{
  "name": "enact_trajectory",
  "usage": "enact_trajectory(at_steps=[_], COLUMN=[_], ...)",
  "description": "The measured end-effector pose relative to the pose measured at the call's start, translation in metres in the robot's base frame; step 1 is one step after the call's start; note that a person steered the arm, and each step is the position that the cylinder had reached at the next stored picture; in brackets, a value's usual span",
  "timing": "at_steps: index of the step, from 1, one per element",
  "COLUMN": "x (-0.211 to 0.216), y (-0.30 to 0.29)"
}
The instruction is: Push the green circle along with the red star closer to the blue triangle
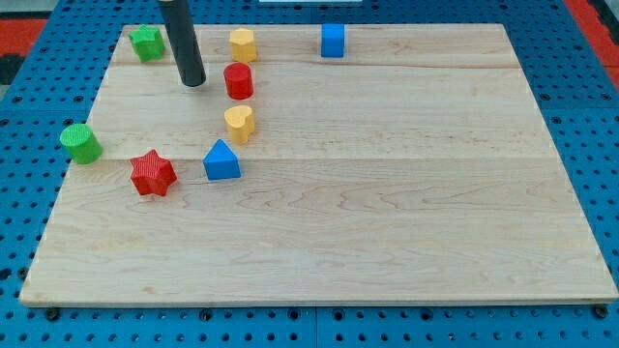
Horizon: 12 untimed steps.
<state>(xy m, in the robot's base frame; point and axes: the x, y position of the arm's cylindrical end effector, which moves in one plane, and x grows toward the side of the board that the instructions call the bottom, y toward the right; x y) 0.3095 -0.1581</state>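
The green circle [80,142] stands at the board's left edge. The red star [152,174] lies right of it and a little lower. The blue triangle [221,160] is right of the red star with a small gap between them. My tip [192,81] is at the upper left of the board, above the red star and the blue triangle and well apart from both. It sits just left of a red cylinder [238,80].
A green star [147,43] is at the top left corner. A yellow hexagon [242,43] and a blue cube [333,41] stand along the top edge. A yellow heart [239,123] is just above the blue triangle. The wooden board [406,193] lies on a blue pegboard.
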Motion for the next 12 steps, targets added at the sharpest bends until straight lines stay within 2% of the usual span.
enact_trajectory(at_steps=[3, 4, 6, 7, 8, 11, 12], x=[0.000, 0.000, 0.000, 0.016, 0.055, 0.126, 0.140], y=[-0.003, -0.023, -0.108, -0.137, -0.147, -0.146, -0.085])
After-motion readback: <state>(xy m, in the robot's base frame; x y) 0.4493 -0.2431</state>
